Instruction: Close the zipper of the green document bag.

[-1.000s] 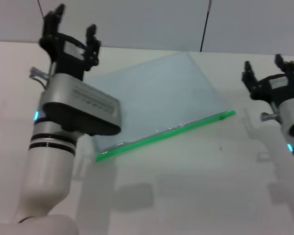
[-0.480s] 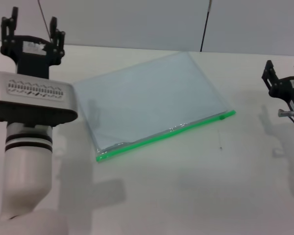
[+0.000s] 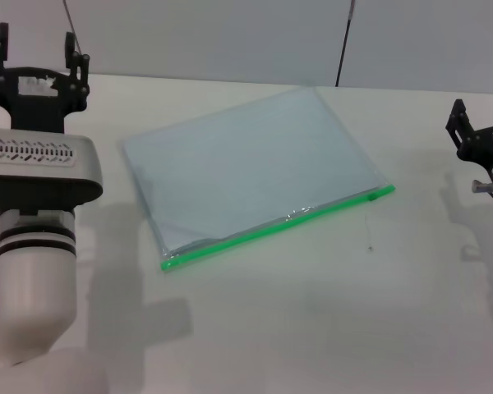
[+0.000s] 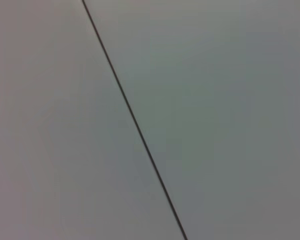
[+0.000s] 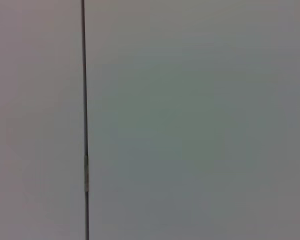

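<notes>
The green document bag [image 3: 246, 168] lies flat on the white table [image 3: 312, 320], a translucent pale blue pouch turned at an angle. Its zipper [image 3: 271, 231] is the bright green strip along the near long edge, and the small slider tab [image 3: 371, 197] sits near the strip's right end. My left gripper [image 3: 34, 51] is raised at the far left, well clear of the bag, open and holding nothing. At the right edge of the head view, my right gripper [image 3: 482, 113] also stands open and away from the bag. Both wrist views show only a plain wall.
A pale wall [image 3: 230, 37] with a dark vertical seam [image 3: 343, 41] rises behind the table. The same kind of seam [image 4: 135, 120] crosses the left wrist view, and a seam [image 5: 84, 120] also runs through the right wrist view. A tiny dark speck [image 3: 369, 245] lies just in front of the bag, near the zipper's right end.
Both arms have drawn outward from the bag: the left arm swung left and uncovered the bag's left corner, the right arm shifted right toward the frame edge. The bag has not moved.
</notes>
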